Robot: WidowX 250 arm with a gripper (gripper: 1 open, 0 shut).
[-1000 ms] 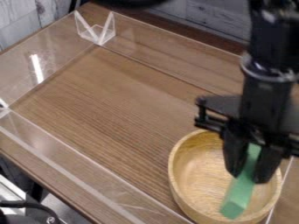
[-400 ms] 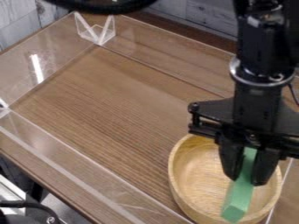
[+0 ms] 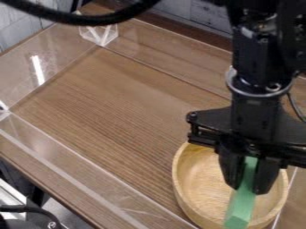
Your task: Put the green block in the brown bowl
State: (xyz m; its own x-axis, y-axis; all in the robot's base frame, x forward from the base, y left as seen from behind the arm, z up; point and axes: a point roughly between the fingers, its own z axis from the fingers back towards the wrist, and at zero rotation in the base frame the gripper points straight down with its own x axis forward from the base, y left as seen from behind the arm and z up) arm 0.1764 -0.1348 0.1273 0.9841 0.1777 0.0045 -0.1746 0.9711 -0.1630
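Note:
The brown bowl [image 3: 199,186] sits at the lower right of the wooden table, a wide light-wood bowl with a thick rim. My gripper [image 3: 252,175] hangs straight down over its middle, shut on the green block [image 3: 245,204]. The block is a long bright-green bar that hangs nearly upright from the black fingers [image 3: 232,170], its lower end down inside the bowl near the front rim. The gripper body hides the top of the block and part of the bowl's far rim.
The wooden tabletop [image 3: 120,98] is ringed by low clear plastic walls [image 3: 48,134]. A small clear folded stand [image 3: 98,34] sits at the back left corner. The black arm [image 3: 266,45] rises from the gripper toward the upper right.
The gripper with the green block has shifted slightly left and lower in the picture, and the arm's upper part has swung left. The block stays held over the bowl.

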